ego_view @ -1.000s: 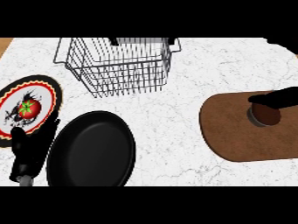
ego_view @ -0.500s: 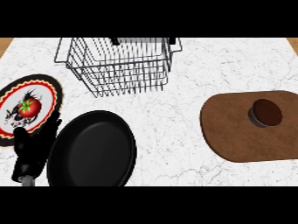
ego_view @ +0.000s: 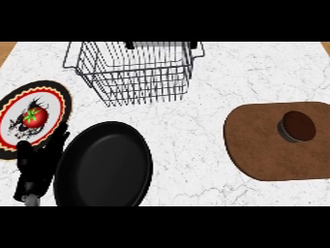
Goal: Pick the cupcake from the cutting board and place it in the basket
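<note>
A brown cupcake (ego_view: 299, 125) in a grey wrapper stands on the brown cutting board (ego_view: 267, 152) at the right of the counter, with nothing touching it. The wire basket (ego_view: 144, 83) stands at the back centre, well to the left of the board and apart from it. My left hand (ego_view: 37, 163) rests open at the lower left, fingers up, beside a black pan. My right hand shows nowhere in the head view.
A black frying pan (ego_view: 107, 167) lies at the front left. Behind it is a patterned plate (ego_view: 2, 118) carrying a tomato (ego_view: 33, 116). White marble counter (ego_view: 196, 126) lies between basket, pan and board. Wooden edges show at the back corners.
One second ago my right hand hovered over the cupcake on the board. It has drawn away to the right and out of view. The cupcake stays on the board.
</note>
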`<control>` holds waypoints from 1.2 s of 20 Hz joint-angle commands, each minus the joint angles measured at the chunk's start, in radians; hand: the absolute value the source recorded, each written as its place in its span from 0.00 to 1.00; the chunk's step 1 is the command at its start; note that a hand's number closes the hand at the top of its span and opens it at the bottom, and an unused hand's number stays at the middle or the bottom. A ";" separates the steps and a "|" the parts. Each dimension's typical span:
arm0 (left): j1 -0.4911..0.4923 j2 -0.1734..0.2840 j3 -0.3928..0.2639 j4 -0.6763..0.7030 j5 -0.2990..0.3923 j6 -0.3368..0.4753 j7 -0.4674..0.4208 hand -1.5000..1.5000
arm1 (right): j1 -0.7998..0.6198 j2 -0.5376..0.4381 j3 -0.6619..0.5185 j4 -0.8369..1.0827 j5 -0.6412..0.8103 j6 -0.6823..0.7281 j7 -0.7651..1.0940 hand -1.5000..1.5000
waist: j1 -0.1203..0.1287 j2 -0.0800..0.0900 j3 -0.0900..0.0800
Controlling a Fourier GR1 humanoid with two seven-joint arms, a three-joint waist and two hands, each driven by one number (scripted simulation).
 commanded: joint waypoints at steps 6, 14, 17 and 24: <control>0.060 -0.011 0.007 0.050 0.026 -0.035 0.066 0.50 | 0.035 0.039 -0.051 0.028 0.028 0.043 -0.036 0.00 | 0.003 0.010 -0.008; 0.051 -0.049 -0.010 0.055 -0.011 -0.011 0.072 0.50 | 0.162 0.215 -0.025 -0.053 0.134 -0.135 -0.034 0.00 | 0.000 0.011 -0.008; 0.078 -0.036 0.000 0.073 -0.011 -0.042 0.037 0.50 | 0.213 0.221 -0.030 -0.057 0.200 -0.152 -0.103 0.00 | -0.004 0.011 -0.007; 0.040 -0.070 0.001 0.126 -0.027 -0.051 0.006 0.50 | 0.248 0.293 0.040 -0.058 0.322 -0.191 -0.098 0.00 | -0.004 0.012 -0.009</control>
